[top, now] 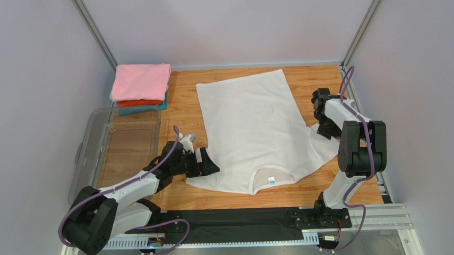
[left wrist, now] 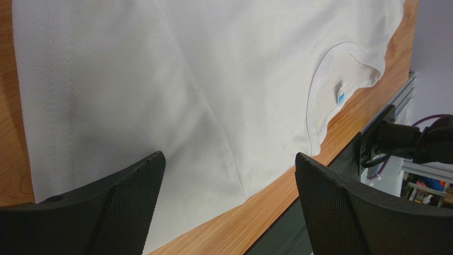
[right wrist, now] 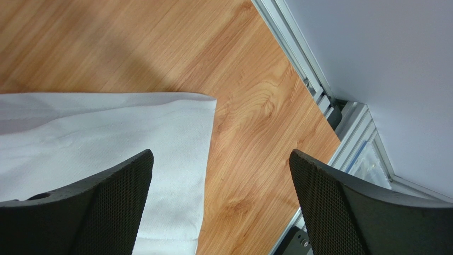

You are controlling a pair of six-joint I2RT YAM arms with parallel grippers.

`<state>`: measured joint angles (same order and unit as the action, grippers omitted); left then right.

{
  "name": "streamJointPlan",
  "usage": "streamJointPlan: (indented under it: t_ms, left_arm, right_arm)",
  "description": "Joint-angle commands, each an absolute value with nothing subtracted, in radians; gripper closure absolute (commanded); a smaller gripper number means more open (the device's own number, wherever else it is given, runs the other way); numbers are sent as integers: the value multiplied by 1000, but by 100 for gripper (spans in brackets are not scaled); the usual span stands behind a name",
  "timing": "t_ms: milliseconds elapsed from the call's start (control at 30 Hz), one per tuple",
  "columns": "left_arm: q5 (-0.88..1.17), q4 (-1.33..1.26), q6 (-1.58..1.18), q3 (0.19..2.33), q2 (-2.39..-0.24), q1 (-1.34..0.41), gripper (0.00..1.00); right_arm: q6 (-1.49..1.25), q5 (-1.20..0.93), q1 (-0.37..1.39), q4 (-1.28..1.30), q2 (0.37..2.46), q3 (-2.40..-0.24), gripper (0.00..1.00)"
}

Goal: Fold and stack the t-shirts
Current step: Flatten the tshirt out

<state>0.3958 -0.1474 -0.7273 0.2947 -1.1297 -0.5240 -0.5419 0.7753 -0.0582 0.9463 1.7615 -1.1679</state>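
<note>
A plain white t-shirt lies spread flat on the wooden table, its collar and light-blue neck label toward the near edge. Folded t-shirts are stacked at the back left: pink on top, then orange-red, then teal. My left gripper is open at the shirt's near-left sleeve. In the left wrist view the gripper hovers over the white cloth. My right gripper is open by the right sleeve. Its wrist view shows the gripper straddling the sleeve's edge, holding nothing.
A clear plastic bin stands along the left side, beside the left arm. An aluminium rail runs along the table's right edge, close to the right gripper. A black strip and the arm bases line the near edge.
</note>
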Motion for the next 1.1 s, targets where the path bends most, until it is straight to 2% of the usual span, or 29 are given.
streamJointPlan:
  t_ms: [0,133,167,233,400,533,633,733,933,1067]
  left_arm:
    - [405,-66,-701,259,-1115,-526,1]
    - [429,-63,-710,258,-1082,-526,1]
    - [434,-61,-713,256,-1062,-526,1]
    - [439,-45,-726,256,-1033,-526,2]
    - [393,78,-733,302,-913,-538,2]
    - [382,109,-733,348,-861,-551,1]
    - [352,120,-704,419,-893,-551,0]
    - [318,89,-654,515,-1004,-551,0]
    - [276,98,-577,832,-1442,-545,0]
    - [279,152,-554,1007,-1653,-538,3]
  right_arm:
    - [-575,727,-28,968,1637,-1180,0]
    - [-554,493,-5,896,1392,-1082,0]
    - [-545,353,-5,837,1343,-1010,0]
    - [-534,226,58,783,1263,-939,0]
    - [-577,173,233,749,1102,-807,0]
    - [-658,138,388,687,1069,-720,0]
    - [-706,121,417,635,1084,-663,0]
    - [-718,100,416,578,1112,-632,0]
    - [-716,179,408,575,1147,-601,0]
    - [-716,176,351,546,1183,-580,0]
